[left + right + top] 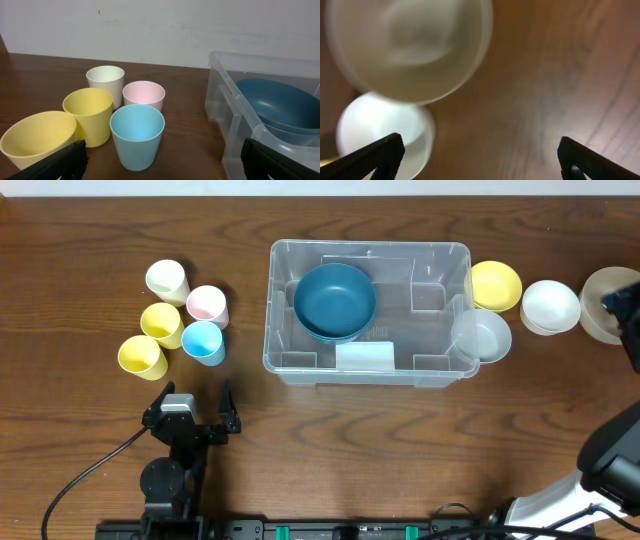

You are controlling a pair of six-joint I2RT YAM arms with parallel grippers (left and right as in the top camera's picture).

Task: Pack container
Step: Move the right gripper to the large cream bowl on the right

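Noted clear container [455, 370] at mid-table, upright and open-topped, long side running left to right. Found dark blue bowl [335, 300] inside its left half, a second rim showing under the first. Saw white label [365, 356] against the near wall.

Logged five cups [180, 320] clustered left of the container, well apart from it: cream cup [167, 280] farthest, pink cup [207, 304] right of it, far yellow cup [161, 324], light blue cup [203, 341] and near yellow cup [142, 357] nearest.

Spotted white bowl [481, 335] at the container's near right corner; could not tell whether on the rim or just beside. Counted, rightward from there, yellow bowl [496, 285], white bowl [551, 306] and beige bowl [600, 305], the last partly under the right arm.

Found left gripper [197, 398] near the table's near edge, in front of the cups, fingers spread wide, grasping nothing. Found right gripper [480, 150] above the wooden table [545, 75] by the beige and white bowls, both blurred there; fingers likewise wide apart, nothing between them.
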